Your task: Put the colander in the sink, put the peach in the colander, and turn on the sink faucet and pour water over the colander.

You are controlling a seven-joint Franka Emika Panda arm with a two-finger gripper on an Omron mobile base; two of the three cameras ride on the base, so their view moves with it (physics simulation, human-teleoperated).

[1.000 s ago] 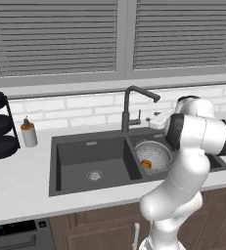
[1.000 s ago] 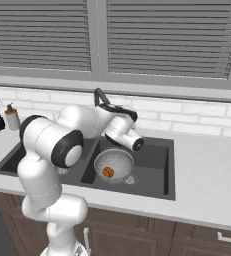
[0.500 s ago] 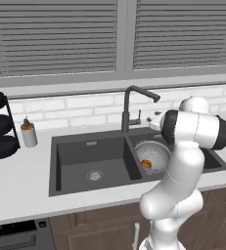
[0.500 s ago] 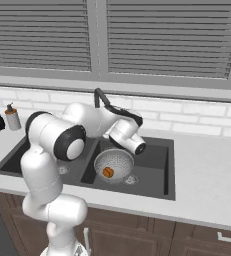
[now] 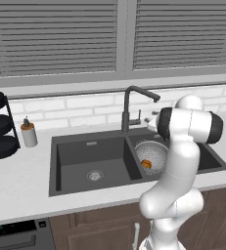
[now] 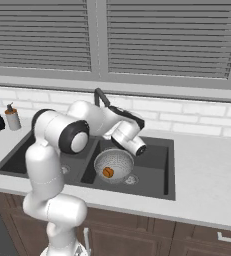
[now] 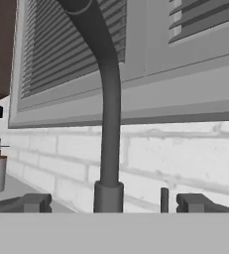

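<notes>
While the peach (image 6: 107, 172) is held in the colander (image 6: 114, 163) in the sink (image 6: 159, 184), the claw (image 7: 107, 202) is spread wide around the faucet (image 7: 106, 124).

Grey slatted blinds (image 5: 56, 41) hanging over the window, white brick wall (image 5: 75, 110) running behind, pale table (image 5: 16, 188) lying over brown cabinets (image 6: 147, 240)

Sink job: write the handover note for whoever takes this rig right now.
Gripper: open, holding nothing, fingertips either side of the base of the tall dark grey gooseneck sink faucet; whether they touch it or its small side lever cannot be told.
Round silver-grey perforated colander: in the right basin of the dark grey double-basin sink.
Small orange peach: inside the colander.
Done: colander and peach placed.
Left: turn on the faucet; no water runs yet. The spout looks roughly over the colander.
</notes>
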